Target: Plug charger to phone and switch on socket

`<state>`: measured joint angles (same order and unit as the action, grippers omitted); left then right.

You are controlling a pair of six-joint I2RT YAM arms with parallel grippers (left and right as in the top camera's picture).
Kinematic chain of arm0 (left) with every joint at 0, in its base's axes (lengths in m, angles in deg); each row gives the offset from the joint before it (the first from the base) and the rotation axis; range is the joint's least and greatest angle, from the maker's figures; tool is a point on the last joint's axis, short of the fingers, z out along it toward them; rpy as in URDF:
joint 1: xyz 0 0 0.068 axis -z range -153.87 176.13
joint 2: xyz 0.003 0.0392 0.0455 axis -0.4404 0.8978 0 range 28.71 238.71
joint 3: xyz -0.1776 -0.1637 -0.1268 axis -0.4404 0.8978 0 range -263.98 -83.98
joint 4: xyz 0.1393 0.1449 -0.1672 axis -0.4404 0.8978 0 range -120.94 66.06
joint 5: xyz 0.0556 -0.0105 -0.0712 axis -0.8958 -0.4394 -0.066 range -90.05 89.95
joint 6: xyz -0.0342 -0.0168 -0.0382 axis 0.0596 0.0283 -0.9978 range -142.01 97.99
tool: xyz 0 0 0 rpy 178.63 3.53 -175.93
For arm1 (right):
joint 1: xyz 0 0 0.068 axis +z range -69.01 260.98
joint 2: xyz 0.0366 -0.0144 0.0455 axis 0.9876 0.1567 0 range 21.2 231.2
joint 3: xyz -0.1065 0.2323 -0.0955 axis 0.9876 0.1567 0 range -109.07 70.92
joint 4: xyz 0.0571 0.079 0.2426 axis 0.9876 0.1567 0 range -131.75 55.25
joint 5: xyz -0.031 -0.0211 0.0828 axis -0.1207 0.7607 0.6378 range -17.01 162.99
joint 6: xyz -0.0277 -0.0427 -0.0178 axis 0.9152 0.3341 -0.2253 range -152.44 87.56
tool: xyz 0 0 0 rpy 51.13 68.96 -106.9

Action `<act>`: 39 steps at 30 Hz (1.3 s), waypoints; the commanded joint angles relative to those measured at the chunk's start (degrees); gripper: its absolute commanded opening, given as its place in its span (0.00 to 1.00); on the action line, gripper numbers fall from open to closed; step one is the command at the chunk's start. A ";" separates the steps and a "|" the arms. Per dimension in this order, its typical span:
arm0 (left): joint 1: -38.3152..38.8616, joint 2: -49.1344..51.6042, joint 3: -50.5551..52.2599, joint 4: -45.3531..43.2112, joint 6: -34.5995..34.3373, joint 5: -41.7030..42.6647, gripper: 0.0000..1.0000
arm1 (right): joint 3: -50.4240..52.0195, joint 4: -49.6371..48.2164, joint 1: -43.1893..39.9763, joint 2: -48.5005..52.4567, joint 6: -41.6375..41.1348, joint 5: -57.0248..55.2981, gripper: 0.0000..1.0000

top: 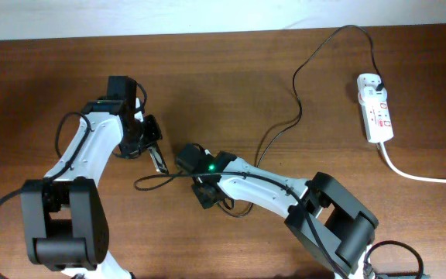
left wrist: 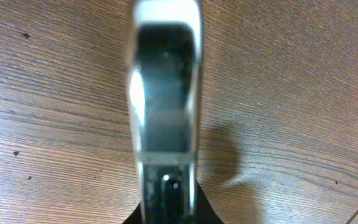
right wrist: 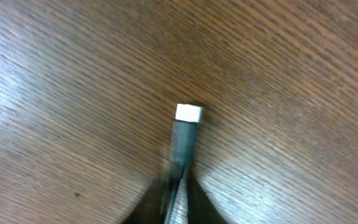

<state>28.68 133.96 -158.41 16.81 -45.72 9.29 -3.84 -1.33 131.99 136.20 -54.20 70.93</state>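
The right gripper [right wrist: 179,190] is pinched narrow on the charger [right wrist: 182,140] just behind its connector. The pale square tip [right wrist: 189,112] pokes out past the fingertips over the wooden table [right wrist: 55,74].

The left gripper [left wrist: 166,210] is clamped on one end of the phone [left wrist: 166,93]. The phone juts from the jaws edge-on and blurred, a silvery rim around a dark face, with its shadow on the wood beside it.

From overhead, the right gripper [top: 186,159] sits just right of the phone [top: 159,160]. Tip and phone do not touch yet. A slack loop of the right arm's own cable hangs just below the phone. The charger cable runs far to the phone's right and up to the black plug [top: 379,80], seated in the top end of the socket [top: 378,112]. A thick white cord [top: 416,177] trails from the socket's lower end.
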 commanded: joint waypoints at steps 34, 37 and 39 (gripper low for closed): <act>-14.03 -16.46 28.22 -52.22 -19.19 52.28 0.00 | 6.10 -19.82 -19.12 -9.20 8.13 65.11 0.04; -14.53 -16.37 28.22 -53.29 -19.12 52.59 0.00 | 6.10 -23.93 -18.12 -9.20 2.29 61.42 0.04; -15.10 -15.98 28.22 -53.29 -19.10 53.05 0.00 | 6.10 -24.20 -16.96 -9.20 1.70 59.74 0.04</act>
<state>14.60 118.22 -130.24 -36.00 -63.20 59.61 2.52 -25.17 113.48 127.74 -47.36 134.66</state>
